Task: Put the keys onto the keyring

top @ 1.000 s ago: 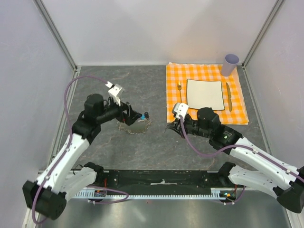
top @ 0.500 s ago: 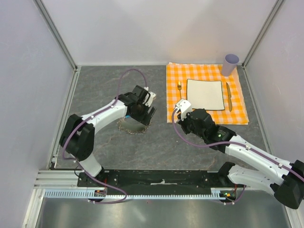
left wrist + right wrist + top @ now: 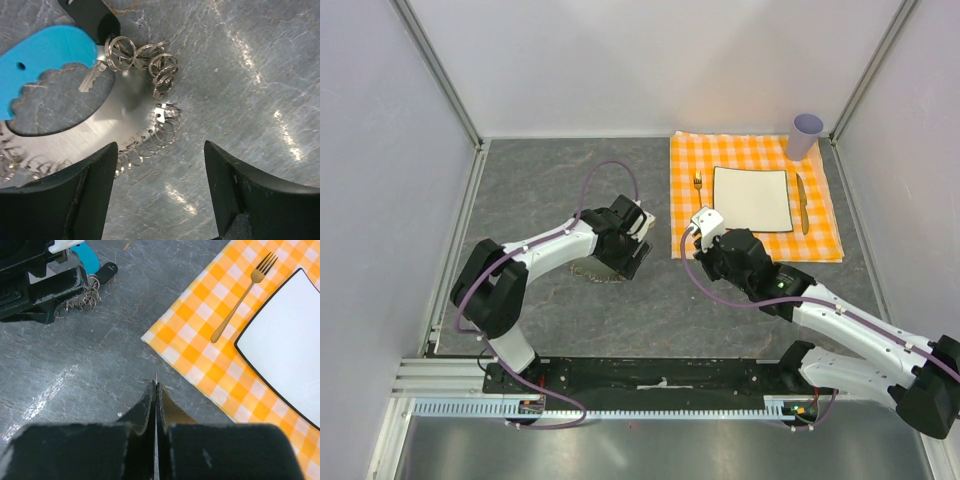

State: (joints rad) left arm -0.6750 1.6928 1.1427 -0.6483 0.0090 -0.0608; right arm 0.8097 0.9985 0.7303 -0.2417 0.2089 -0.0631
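2 pincers: left pincer released above the keyring; right pincer clenched on a barely visible sliver.

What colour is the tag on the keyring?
Bright blue tag, clearest in the left wrist view.

The table is a grey, marble-veined slab, and an orange-and-white checked cloth lies flat on it. Left of the cloth, clear of its edge, the keyring lies heaped straight on the stone: a coiled wire chain, a scalloped bright-blue tag, a black fob, linked split rings and a small silver key. A lilac cup stands at the cloth's far right corner; whether on cloth or stone cannot be told.
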